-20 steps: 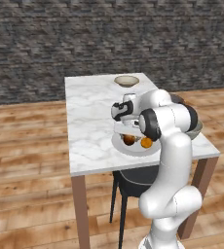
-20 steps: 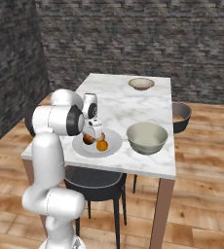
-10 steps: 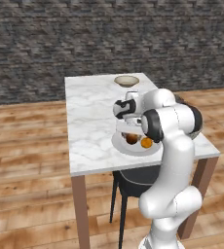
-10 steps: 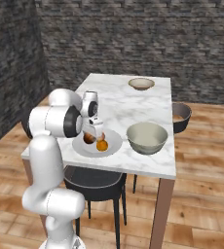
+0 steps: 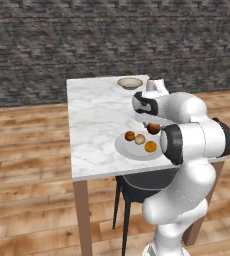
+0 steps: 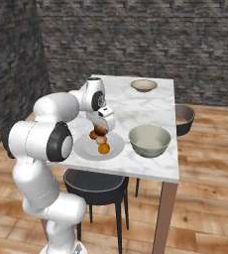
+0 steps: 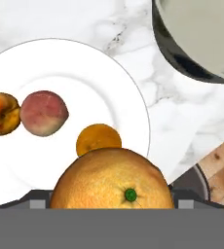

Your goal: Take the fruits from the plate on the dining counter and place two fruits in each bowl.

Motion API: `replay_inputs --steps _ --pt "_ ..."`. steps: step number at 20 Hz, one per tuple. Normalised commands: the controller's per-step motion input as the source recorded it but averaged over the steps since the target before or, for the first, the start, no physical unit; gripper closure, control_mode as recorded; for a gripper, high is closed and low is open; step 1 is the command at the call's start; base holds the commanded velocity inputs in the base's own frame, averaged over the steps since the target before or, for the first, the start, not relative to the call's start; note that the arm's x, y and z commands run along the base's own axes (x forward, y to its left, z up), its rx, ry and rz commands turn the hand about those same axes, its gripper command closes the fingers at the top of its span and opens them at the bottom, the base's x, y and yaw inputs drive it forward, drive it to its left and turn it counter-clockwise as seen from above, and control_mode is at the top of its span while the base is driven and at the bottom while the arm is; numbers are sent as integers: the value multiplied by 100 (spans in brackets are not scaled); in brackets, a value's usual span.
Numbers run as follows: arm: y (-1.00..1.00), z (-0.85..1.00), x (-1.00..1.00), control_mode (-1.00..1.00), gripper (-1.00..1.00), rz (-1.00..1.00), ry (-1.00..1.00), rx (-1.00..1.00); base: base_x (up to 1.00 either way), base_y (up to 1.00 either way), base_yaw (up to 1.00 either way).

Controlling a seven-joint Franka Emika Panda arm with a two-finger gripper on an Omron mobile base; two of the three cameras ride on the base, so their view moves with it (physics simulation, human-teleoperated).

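**Orange held above the plate, three fruits below**

The gripper (image 6: 102, 130) is closed on an orange (image 7: 112, 179), which fills the space between its fingers in the hand view, green stem end facing the camera. In the right base view the same fruit shows as a dark reddish ball (image 6: 100, 130) under the hand, raised clear of the plate (image 6: 85, 149).

Directly beneath the gripper lies the plate (image 7: 60, 63), flat on the dining counter (image 5: 94, 115). Three fruits rest on it: a small orange one (image 7: 98, 138) just under the held orange, a pale peach one (image 7: 43, 113) further off, and an orange-brown one (image 7: 1, 113) touching the peach one on its far side. In the left base view the three sit in a loose row (image 5: 140, 139) just beside the gripper.

To one side of the gripper, near the plate's rim but apart from it, stands a bowl (image 6: 149, 140); its dark outer wall and pale inside show in the hand view (image 7: 196, 39). A second bowl (image 6: 143, 85) sits well beyond the gripper at the counter's far end. A dark chair (image 6: 98, 181) stands under the counter's near edge.
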Motion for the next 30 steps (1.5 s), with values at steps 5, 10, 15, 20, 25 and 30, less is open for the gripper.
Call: replay_inputs --steps 5,10,15,20,25,30 --pt "-100 99 0 -100 100 7 -7 0 0 0 0" --pt "-100 37 0 -100 100 0 0 1 0 0 0" --pt "-100 -69 0 -100 100 -6 0 4 0 0 0" --pt "-81 -26 15 -100 100 -10 12 0 0 0 0" --pt "-46 0 43 -100 100 -1 12 1 0 0 0" --pt "-9 -24 22 -100 100 0 2 1 0 0 0"
